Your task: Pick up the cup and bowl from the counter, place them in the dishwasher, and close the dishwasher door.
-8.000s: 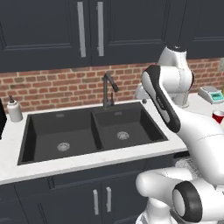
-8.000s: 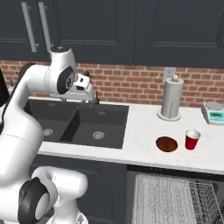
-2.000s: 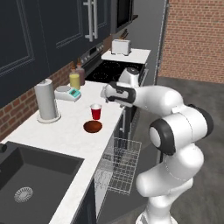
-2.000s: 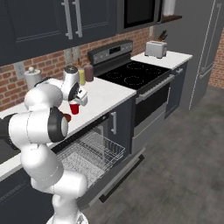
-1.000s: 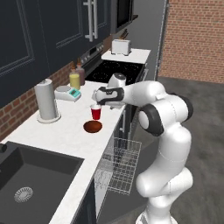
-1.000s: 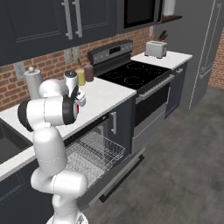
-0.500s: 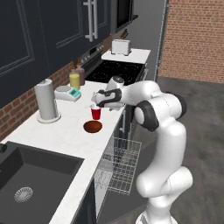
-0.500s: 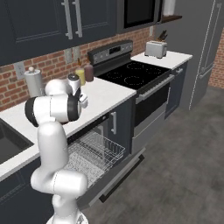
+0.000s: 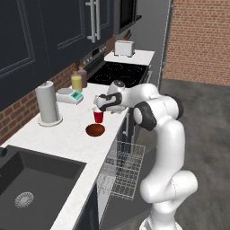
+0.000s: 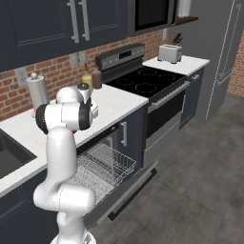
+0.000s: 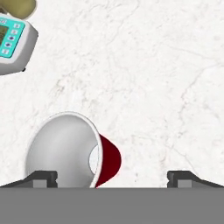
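The red cup (image 9: 98, 117) stands upright on the white counter (image 9: 67, 134). The dark reddish-brown bowl (image 9: 95, 130) lies just in front of it, nearer the sink. My gripper (image 9: 99, 107) hangs right above the cup, open. In the hand view the cup (image 11: 72, 148) shows its white inside between the open gripper (image 11: 112, 177) tips, close to the left fingertip (image 11: 42, 177). The dishwasher door (image 10: 131, 187) lies folded down, with the grey wire rack (image 10: 102, 166) pulled out over it. The same rack (image 9: 121, 173) shows below the counter edge.
A paper towel roll (image 9: 48, 103), a white scale (image 9: 69, 95) and a yellow-filled jar (image 9: 77, 82) stand toward the brick wall. The scale (image 11: 13, 41) lies up-left of the cup. The black sink (image 9: 27, 188) is to the left; the stove (image 9: 119, 74) and toaster (image 9: 123, 47) are beyond.
The hand has swung right and come down over the red cup. Its jaws have stayed open. Cup, bowl and rack have not moved.
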### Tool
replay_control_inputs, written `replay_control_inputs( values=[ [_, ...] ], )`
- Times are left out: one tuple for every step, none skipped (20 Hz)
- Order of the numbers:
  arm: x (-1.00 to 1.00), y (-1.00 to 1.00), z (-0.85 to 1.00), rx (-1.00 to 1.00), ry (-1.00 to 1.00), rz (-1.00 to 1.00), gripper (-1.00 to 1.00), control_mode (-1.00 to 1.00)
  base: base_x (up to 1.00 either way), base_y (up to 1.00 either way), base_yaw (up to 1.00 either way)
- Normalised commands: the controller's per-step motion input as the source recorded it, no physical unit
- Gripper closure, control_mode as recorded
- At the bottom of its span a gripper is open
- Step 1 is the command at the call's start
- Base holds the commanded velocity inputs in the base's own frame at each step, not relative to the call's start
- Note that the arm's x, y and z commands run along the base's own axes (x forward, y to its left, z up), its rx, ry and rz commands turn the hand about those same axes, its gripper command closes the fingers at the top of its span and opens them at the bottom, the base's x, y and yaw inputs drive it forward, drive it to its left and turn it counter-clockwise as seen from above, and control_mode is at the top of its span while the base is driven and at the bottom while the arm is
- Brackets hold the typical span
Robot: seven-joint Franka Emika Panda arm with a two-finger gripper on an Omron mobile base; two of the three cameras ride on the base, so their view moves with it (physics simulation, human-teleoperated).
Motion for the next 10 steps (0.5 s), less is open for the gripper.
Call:
replay_control_inputs(
  values=[
    [0.36,0.00,-0.12,0.00,0.00,-0.03,-1.00,-1.00,0.00,0.00,0.00],
    [0.34,0.00,-0.11,0.00,0.00,-0.03,-1.00,-1.00,0.00,0.00,0.00],
    [0.31,0.01,-0.09,0.00,0.00,-0.02,-1.00,-1.00,0.00,0.00,0.00],
    [0.26,0.01,-0.09,0.00,0.00,-0.02,-1.00,-1.00,0.00,0.00,0.00],
    [0.21,0.03,-0.08,0.00,0.00,-0.01,-1.00,-1.00,0.00,0.00,0.00],
    [0.15,0.04,-0.07,0.00,0.00,-0.01,-1.00,-1.00,0.00,0.00,0.00],
    [0.11,0.06,-0.08,0.00,0.00,-0.01,-1.00,-1.00,0.00,0.00,0.00],
    [0.08,0.09,-0.07,0.00,0.00,0.00,-1.00,-1.00,0.00,0.00,0.00],
    [0.05,0.10,-0.09,0.00,0.01,0.00,-1.00,-1.00,0.00,0.00,0.00],
    [0.04,0.11,-0.09,0.00,0.03,0.00,-1.00,-1.00,0.00,0.00,0.00]
  ],
)
